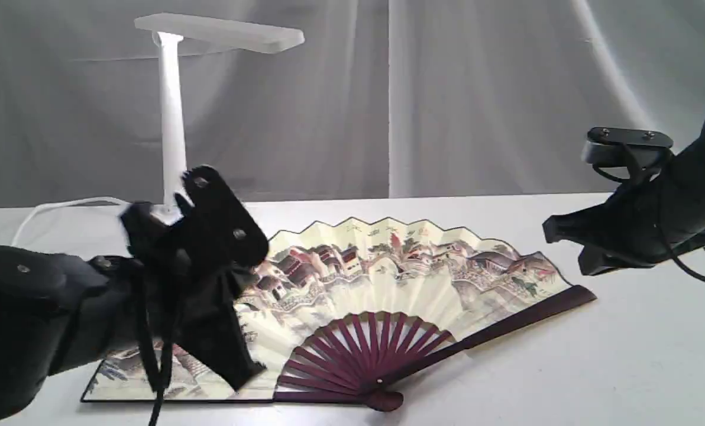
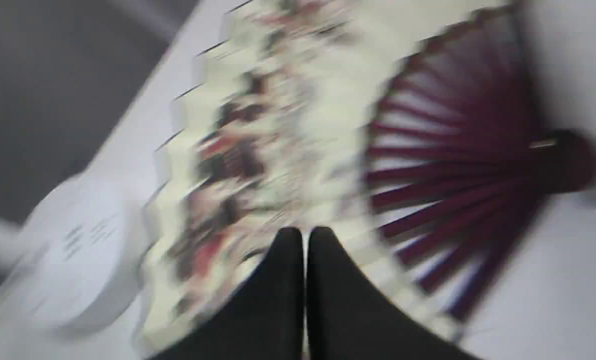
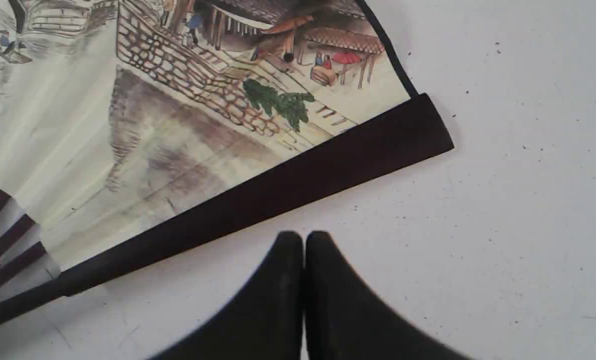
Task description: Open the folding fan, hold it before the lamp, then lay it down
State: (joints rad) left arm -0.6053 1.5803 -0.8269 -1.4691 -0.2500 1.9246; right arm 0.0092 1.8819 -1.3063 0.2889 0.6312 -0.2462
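Cream paper on maroon ribs: in the exterior view the fan [image 1: 388,284] lies spread flat on the white table [image 1: 624,355], partly under the left gripper [image 1: 245,371]. The lamp [image 1: 172,118] stands just behind that gripper. The right gripper [image 1: 550,231] hovers near the fan's outer stick.

The left wrist view is blurred. The left gripper's jaws are pressed together, empty, over the fan's painted leaf, with the lamp's round base nearby.

In the right wrist view the right gripper's jaws are closed on nothing, above bare table just beside the dark outer stick [image 3: 278,185], apart from it.
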